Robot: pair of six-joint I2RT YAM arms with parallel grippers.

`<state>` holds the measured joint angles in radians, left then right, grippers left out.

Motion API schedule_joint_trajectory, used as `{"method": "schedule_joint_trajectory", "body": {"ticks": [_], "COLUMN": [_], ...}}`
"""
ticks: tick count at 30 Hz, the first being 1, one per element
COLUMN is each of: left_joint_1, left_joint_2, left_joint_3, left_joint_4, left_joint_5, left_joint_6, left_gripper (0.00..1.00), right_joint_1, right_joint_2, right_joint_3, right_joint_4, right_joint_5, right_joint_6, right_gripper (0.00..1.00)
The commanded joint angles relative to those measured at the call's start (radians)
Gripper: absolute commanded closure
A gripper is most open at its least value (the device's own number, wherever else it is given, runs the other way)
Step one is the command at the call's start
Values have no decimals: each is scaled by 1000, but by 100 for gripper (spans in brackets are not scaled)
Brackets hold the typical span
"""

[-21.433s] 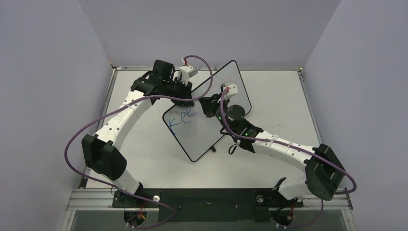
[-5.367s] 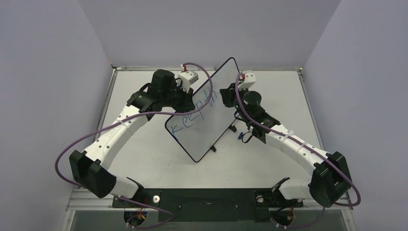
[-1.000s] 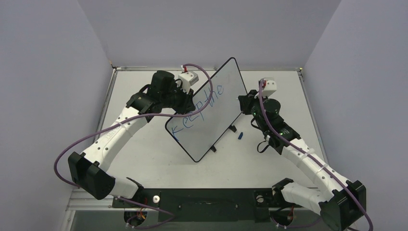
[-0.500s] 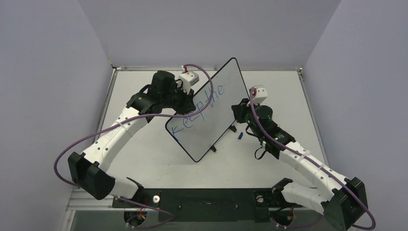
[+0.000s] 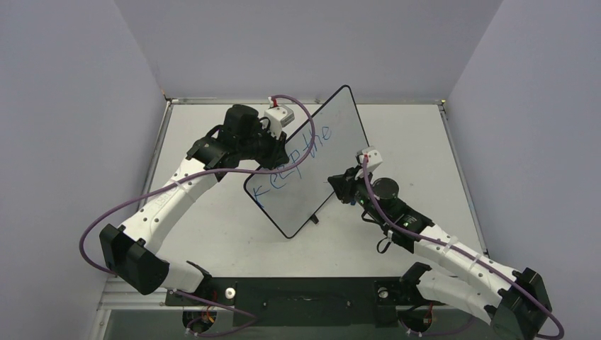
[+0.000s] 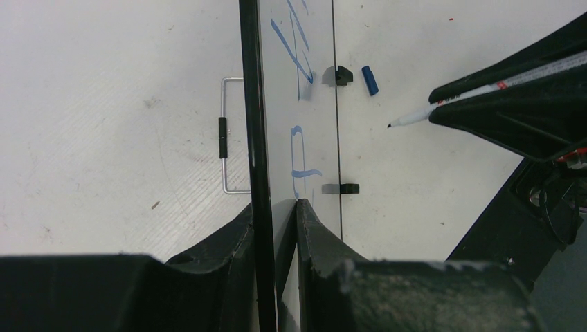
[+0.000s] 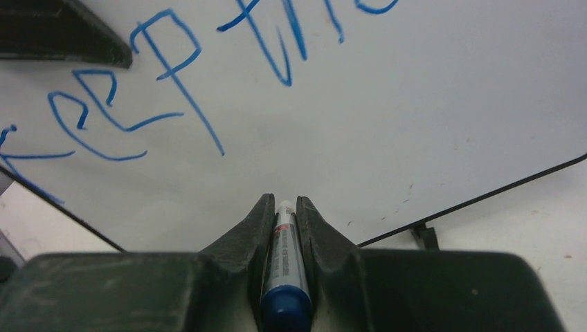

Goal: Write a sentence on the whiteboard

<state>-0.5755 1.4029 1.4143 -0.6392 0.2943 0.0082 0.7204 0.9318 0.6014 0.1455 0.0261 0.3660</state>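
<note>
Your right gripper [image 7: 282, 205] pinches a marker pen [image 7: 284, 257], tip just off the whiteboard [image 7: 422, 104]. The board stands tilted, long axis near-left to far-right. The sentence [image 7: 173, 76] "Keep the" climbs along it — its first letter is cut off in your wrist view. Your left gripper [image 6: 275, 216] clamps the board's left rim.

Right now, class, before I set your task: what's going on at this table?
A writing job is partway done. The left hand clamps the edge of the whiteboard and props it up at a tilt. The right hand grips a marker, its tip off the surface, pointing at the blank space below the words "Keep the". The marker's blue cap lies on the table beside the board.
</note>
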Motion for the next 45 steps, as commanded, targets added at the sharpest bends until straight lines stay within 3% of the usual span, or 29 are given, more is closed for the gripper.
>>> {"method": "schedule_joint_trajectory", "body": {"ticks": [1,9,17,28,45], "left_joint_1": [-24,-24,-24,-24,-24], "left_joint_2": [25,33,42,52,85], "left_joint_3": [-14,-11,-10,-13,-1], "left_joint_4": [53,49,49,53,48], "left_joint_5": [-54,-64,-68,-85,-74], "left_joint_6": [66,65,64,58,46], "left_gripper": [100,100,100,100,100], "right_joint_1": [37,88,159,255,281], "right_joint_2": [-36,-46,-20,37,81], "right_joint_3": [-50,-128,-174,-165,-155], "right_joint_4": [126,242,325,362,374], "right_joint_5": [-86,-161,-143,-105,-79], "right_joint_6": [-11,19,36,-14,-50], "right_gripper": [100,100,100,100,100]}}
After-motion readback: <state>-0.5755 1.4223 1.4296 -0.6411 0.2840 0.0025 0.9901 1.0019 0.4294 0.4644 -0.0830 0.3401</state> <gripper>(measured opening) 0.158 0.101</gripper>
